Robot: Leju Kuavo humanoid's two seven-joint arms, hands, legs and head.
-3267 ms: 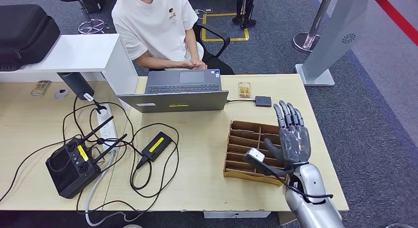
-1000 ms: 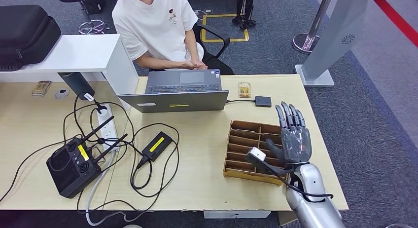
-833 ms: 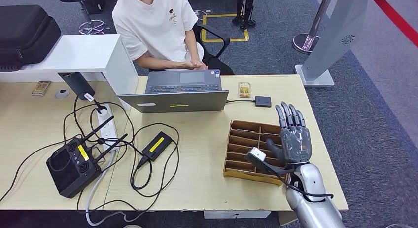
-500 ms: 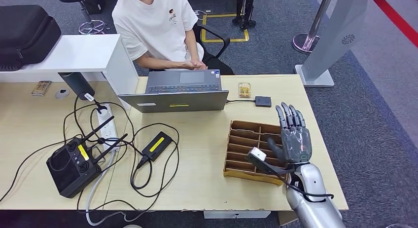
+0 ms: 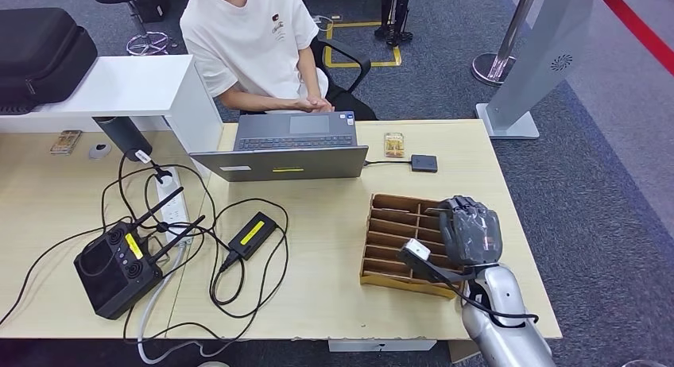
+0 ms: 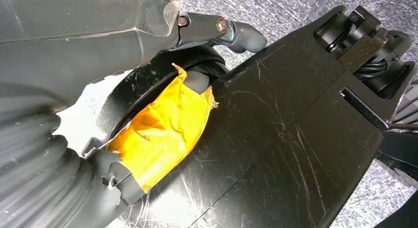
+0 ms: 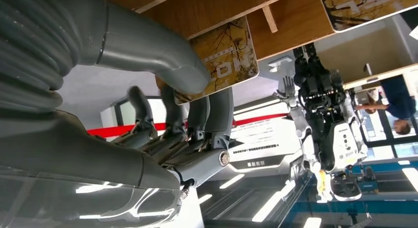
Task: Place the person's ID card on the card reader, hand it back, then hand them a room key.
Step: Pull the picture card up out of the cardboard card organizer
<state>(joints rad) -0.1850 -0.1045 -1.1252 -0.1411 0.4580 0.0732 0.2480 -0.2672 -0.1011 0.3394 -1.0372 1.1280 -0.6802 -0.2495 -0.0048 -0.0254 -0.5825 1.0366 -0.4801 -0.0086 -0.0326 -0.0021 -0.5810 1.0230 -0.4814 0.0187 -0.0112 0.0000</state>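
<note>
Open laptop point(image 5: 286, 148) beside black controller point(image 5: 115, 268).

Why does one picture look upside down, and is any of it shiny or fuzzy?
The right wrist view is turned over, so the ceiling lights sit low, and the right hand up close looks a little soft. In the left wrist view, glare glints off a scratched black panel beside some yellow tape. The head view is evenly lit and sharp, with the table clear to see.
</note>
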